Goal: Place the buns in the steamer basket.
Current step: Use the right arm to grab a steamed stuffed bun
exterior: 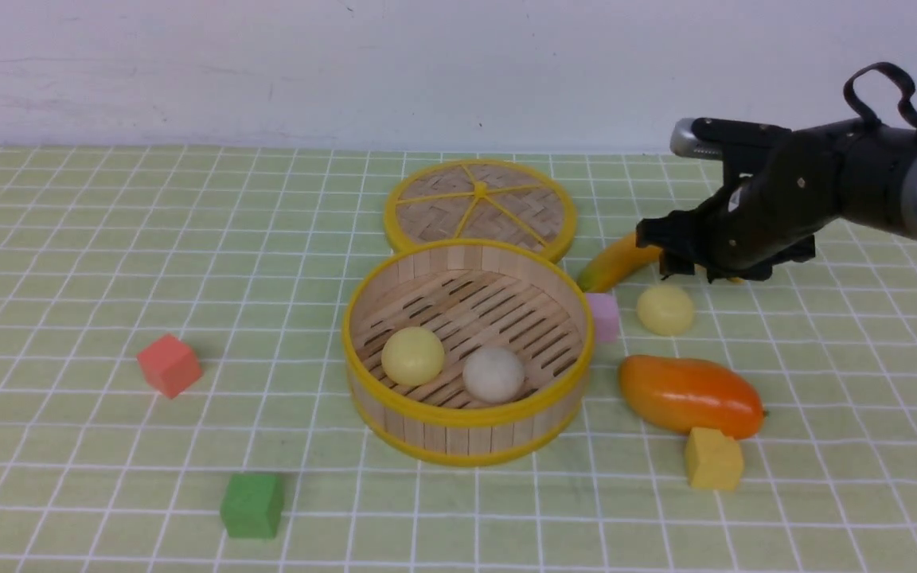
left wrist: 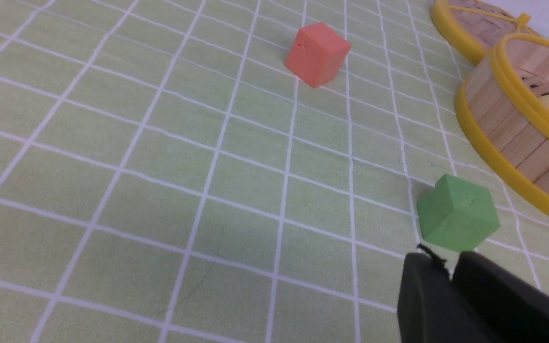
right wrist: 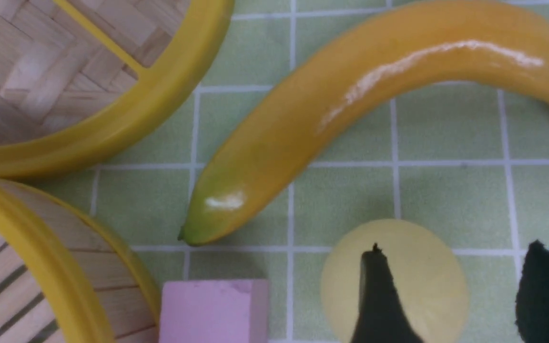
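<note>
The steamer basket [exterior: 458, 434] stands mid-table and holds two buns, a pale yellow one [exterior: 412, 356] and an off-white one [exterior: 493, 373]. A third, pale yellow bun [exterior: 665, 309] lies on the cloth to the right of the basket. My right gripper [exterior: 685, 255] hovers just above and behind it, open. In the right wrist view one finger [right wrist: 379, 295] overlaps this bun [right wrist: 427, 281] and the other stands off past its side. My left gripper [left wrist: 448, 262] is shut and empty near the green cube [left wrist: 458, 212]. It is out of the front view.
The woven lid [exterior: 481, 208] lies behind the basket. A banana [exterior: 618, 261] and a pink cube [exterior: 603, 317] sit close to the loose bun. A mango [exterior: 689, 395] and a yellow cube [exterior: 713, 458] lie nearer. A red cube [exterior: 169, 364] is at the left.
</note>
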